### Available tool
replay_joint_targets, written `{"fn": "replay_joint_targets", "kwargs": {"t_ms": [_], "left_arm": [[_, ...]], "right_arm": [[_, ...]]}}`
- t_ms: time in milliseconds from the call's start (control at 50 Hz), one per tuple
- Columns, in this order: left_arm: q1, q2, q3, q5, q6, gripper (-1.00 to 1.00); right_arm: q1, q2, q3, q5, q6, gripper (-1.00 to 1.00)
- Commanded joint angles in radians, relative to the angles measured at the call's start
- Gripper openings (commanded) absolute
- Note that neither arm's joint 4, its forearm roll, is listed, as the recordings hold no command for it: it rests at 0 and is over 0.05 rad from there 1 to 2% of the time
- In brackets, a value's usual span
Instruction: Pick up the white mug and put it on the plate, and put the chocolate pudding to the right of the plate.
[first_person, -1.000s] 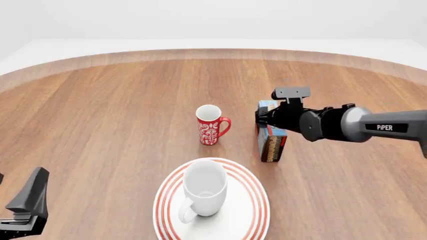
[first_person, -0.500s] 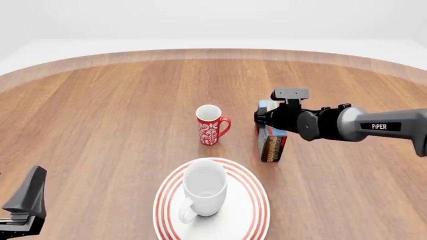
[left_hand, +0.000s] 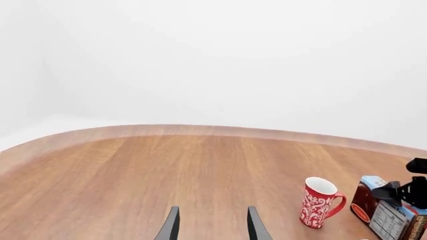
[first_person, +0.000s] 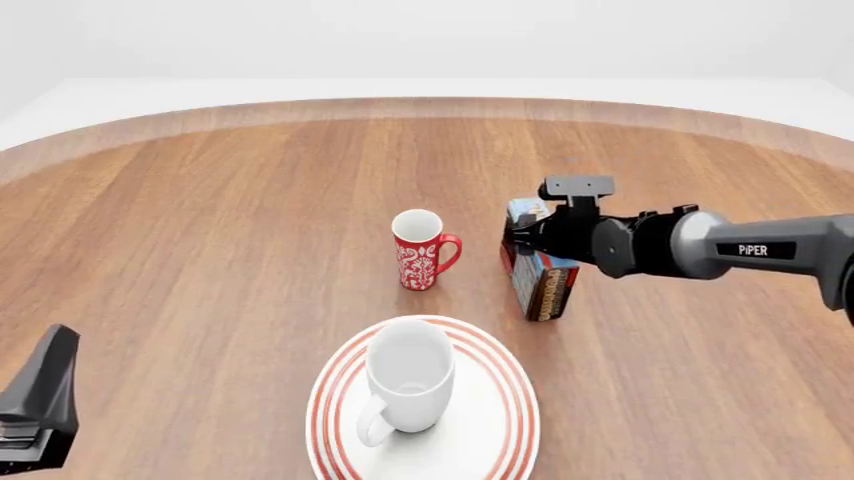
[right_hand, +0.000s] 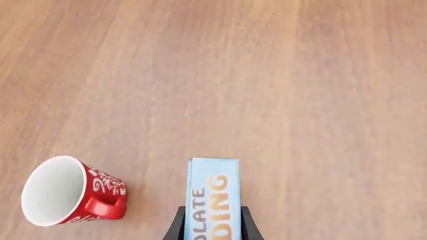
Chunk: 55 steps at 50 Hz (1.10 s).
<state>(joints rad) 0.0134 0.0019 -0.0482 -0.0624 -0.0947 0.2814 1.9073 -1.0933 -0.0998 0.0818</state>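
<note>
At table's right side, right gripper (right_hand: 210, 222): fingers closed against both sides of the chocolate pudding (first_person: 537, 272), which tilts slightly.
Left gripper (left_hand: 210, 225): fingers parted, nothing between them, low at the near left.
Chocolate pudding: up and right of the plate (first_person: 507, 385), beside the red mug (first_person: 422, 250).
White mug (first_person: 404, 378): upright on the plate, handle toward the near left.
Table (first_person: 214, 240): wood.

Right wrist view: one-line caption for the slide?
Right gripper closed on the light-blue chocolate pudding carton above the wooden table, with the red patterned mug alongside.
</note>
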Motion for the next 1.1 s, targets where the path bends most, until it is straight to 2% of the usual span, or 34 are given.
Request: {"fn": "replay_joint_targets", "kwargs": {"t_ms": [20, 140, 260, 340, 1100], "left_arm": [[-0.003, 0.097, 0.047, -0.086, 0.01, 1.0], [0.006, 0.003, 0.048, -0.007, 0.001, 1.0], [0.003, 0.0, 0.048, 0.009, 0.011, 1.0], [0.003, 0.039, 0.048, -0.031, 0.012, 1.0], [0.0, 0.002, 0.048, 0.005, 0.026, 1.0]], "right_arm": [[0.001, 0.023, 0.022, 0.015, 0.003, -1.0], [0.007, -0.001, 0.027, 0.022, 0.005, -1.0], [0.01, -0.032, 0.038, 0.03, 0.007, -1.0], [0.009, -0.053, 0.05, 0.032, 0.007, -1.0], [-0.003, -0.3, 0.173, 0.089, 0.027, -1.0]]}}
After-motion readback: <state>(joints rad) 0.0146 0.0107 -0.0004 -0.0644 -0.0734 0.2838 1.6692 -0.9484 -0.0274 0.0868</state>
